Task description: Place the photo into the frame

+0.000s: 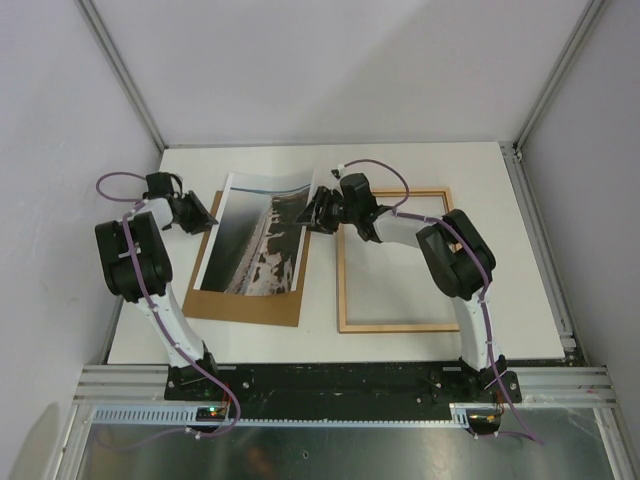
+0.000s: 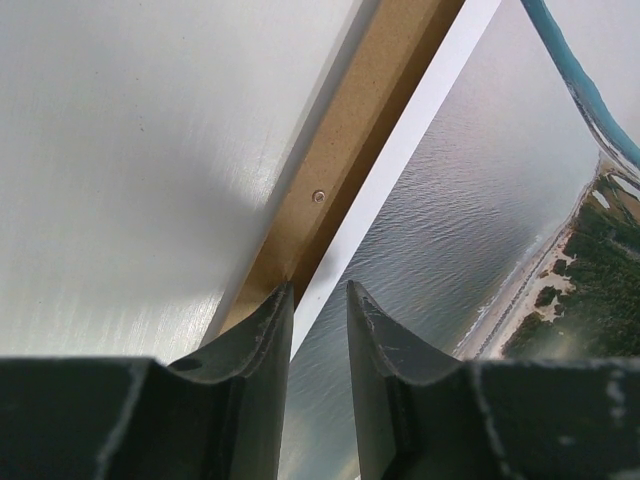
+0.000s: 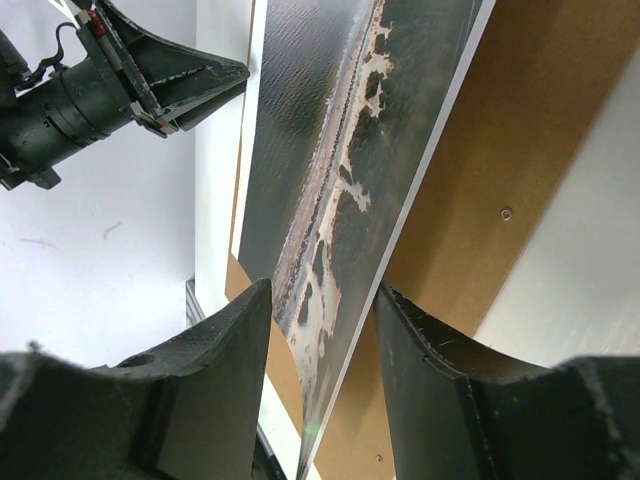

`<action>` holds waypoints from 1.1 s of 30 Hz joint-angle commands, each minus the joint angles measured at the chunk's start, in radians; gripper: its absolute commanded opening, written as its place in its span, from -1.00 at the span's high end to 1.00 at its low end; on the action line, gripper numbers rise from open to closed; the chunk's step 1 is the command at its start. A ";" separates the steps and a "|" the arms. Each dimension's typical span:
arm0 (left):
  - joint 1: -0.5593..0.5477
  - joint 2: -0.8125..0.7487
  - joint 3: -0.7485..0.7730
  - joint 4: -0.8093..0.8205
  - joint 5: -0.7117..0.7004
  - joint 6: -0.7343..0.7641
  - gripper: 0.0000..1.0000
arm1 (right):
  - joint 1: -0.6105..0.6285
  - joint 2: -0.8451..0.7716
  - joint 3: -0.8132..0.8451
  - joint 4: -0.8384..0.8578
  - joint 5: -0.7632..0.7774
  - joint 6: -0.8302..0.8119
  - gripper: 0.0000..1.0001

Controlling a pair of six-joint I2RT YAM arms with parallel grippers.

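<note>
Bare desk point(image 1: 420, 165) lies open beyond and right of the frame point(image 1: 395, 326). Both end effectors crowd the photo point(image 1: 250, 240).
</note>
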State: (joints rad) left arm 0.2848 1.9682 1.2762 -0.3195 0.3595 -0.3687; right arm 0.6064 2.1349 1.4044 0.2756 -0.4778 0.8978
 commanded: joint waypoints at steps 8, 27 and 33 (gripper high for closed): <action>-0.017 0.017 -0.012 -0.015 -0.022 -0.006 0.34 | 0.002 0.048 0.012 -0.019 0.020 -0.029 0.12; -0.026 -0.028 -0.033 -0.014 0.001 -0.010 0.32 | 0.039 0.047 0.062 -0.060 0.054 -0.049 0.55; -0.024 -0.139 -0.028 -0.018 -0.035 -0.021 -0.02 | 0.043 -0.084 0.072 -0.196 0.126 -0.128 0.97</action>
State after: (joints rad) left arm 0.2699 1.9491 1.2613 -0.3145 0.3645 -0.3786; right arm 0.6453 2.1933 1.4319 0.1677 -0.4107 0.8326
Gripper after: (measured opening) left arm 0.449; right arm 0.053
